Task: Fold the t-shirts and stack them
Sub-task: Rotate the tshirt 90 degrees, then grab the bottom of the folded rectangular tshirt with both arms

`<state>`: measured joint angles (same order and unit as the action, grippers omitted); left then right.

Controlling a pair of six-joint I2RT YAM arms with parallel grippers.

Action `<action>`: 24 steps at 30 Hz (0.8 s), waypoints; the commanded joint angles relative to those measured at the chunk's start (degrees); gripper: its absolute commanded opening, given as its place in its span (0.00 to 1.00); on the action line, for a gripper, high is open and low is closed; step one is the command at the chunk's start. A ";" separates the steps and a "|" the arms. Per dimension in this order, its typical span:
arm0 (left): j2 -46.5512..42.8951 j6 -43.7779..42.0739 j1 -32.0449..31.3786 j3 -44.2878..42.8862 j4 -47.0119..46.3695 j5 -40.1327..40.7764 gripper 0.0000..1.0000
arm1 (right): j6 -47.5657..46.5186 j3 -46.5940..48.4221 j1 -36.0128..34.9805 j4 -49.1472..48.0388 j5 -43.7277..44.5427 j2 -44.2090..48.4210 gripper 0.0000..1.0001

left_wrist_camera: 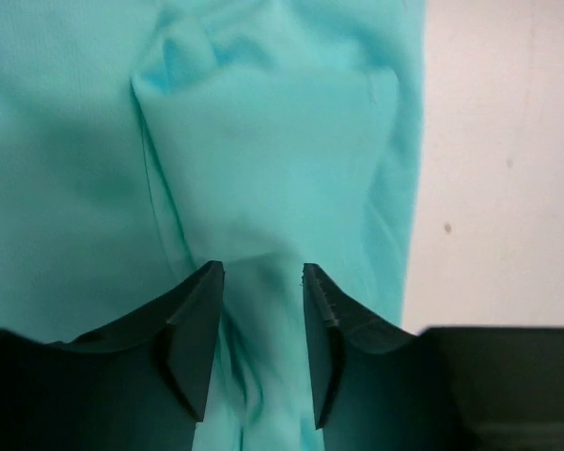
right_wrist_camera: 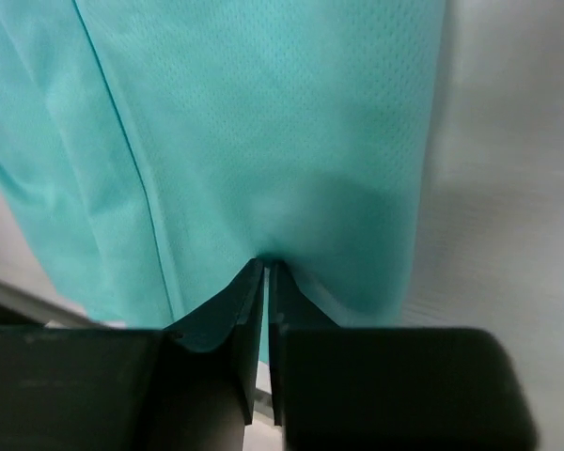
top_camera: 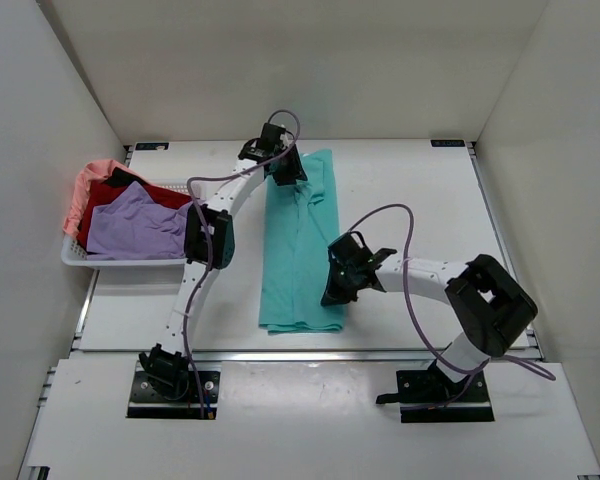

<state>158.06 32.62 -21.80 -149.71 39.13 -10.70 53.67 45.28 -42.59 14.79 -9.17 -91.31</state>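
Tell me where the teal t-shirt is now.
In the top view the teal t-shirt lies as a long strip at centre, right of the white basket, the left claw at its far end and the right claw over its near right edge.

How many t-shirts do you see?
4. The teal shirt lies stretched out on the table. The purple shirt, red shirt and pink shirt are piled in the basket. More may be hidden under that pile.

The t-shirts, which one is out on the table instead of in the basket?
The teal t-shirt, lying lengthwise mid-table; the purple, dark red and pink ones sit bunched in the white basket.
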 commanded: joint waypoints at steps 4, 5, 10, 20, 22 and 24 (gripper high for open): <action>-29.07 -0.80 0.80 18.25 -0.73 -4.16 0.56 | -15.60 10.69 4.00 17.53 11.71 8.15 0.23; -34.60 -1.41 0.80 21.36 -0.03 -3.72 0.58 | -18.31 11.49 4.79 18.17 11.28 9.64 0.26; -60.85 -5.09 -1.04 55.76 2.61 0.57 0.66 | -23.78 7.91 11.02 22.39 4.27 17.38 0.38; -84.22 1.82 -11.68 104.77 -3.71 3.32 0.74 | -20.98 -4.31 7.97 16.96 -0.32 21.44 0.53; -83.79 3.15 -12.91 107.16 -5.38 3.31 0.75 | -18.70 -6.77 7.35 15.20 -1.72 20.65 0.53; -82.39 3.59 -13.70 109.01 -6.00 3.58 0.75 | -16.94 -8.45 6.47 13.17 -2.52 19.85 0.55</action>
<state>76.97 33.85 -34.41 -40.91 37.71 -8.19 33.58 38.15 -34.92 32.91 -9.34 -70.70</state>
